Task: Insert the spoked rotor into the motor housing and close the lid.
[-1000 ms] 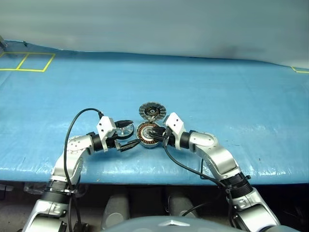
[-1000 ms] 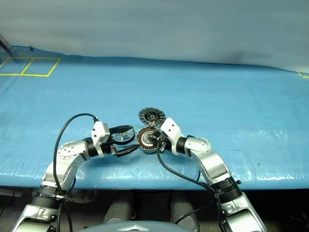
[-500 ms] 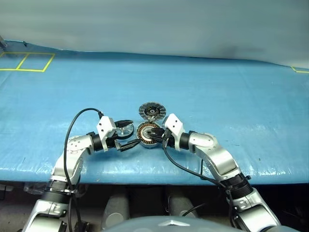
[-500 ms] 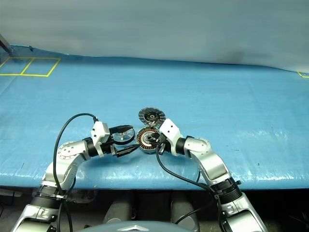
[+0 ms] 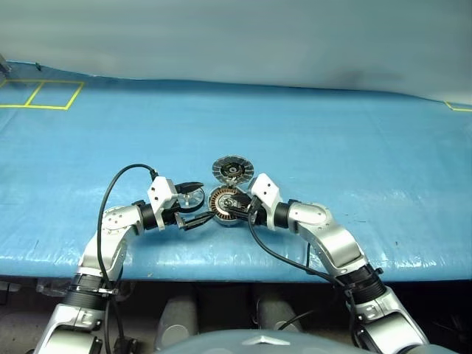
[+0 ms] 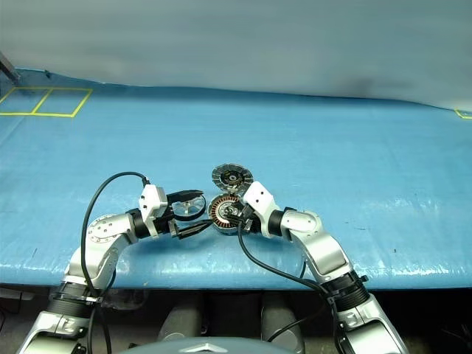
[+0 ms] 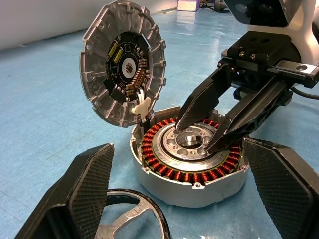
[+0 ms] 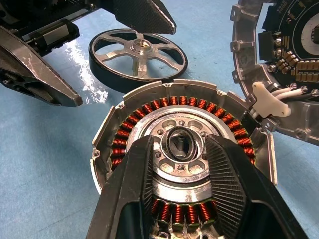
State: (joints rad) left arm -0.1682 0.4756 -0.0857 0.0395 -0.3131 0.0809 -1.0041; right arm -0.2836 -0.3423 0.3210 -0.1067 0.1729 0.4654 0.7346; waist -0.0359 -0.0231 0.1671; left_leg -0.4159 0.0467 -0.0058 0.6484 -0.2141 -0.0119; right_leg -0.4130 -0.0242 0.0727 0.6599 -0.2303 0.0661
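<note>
Rotor not yet in. Round silver-grey motor housing (image 7: 192, 162) with copper windings on blue mat, striped grey lid (image 7: 124, 62) hinged open. My right gripper (image 7: 204, 134) part-spread over hub, holding nothing. My left gripper (image 5: 198, 204) spread wide around black-rimmed spoked rotor (image 8: 138, 52) lying beside housing. Next, likely: close on rim, lift, centre over hub.

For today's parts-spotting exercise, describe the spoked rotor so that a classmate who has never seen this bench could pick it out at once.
Start at the blue table cover and find the cluster of round metal parts near its front edge. The spoked rotor lies flat beside the motor housing, between the open fingers of the left tool. Unlike the housing with its copper windings and the raised lid, it is an open wheel with a black rim and bare spokes.
</note>
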